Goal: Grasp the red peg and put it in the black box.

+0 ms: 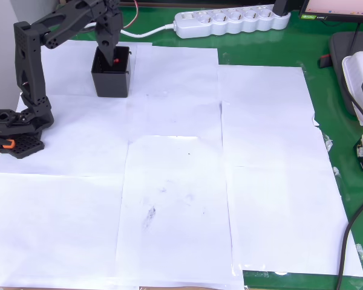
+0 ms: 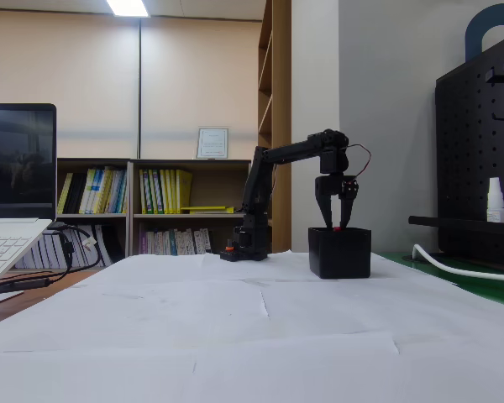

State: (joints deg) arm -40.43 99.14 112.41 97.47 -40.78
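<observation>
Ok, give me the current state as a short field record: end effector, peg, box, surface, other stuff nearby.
end effector: poised over the open top of the black box, fingers pointing down
end effector grip: shut on the red peg
red peg: between the fingertips, at about rim height in the fixed view, not yet released
black box: upright on the white paper sheets, open top
surface: white paper sheets over a green mat
nearby: white power strip behind the paper
</observation>
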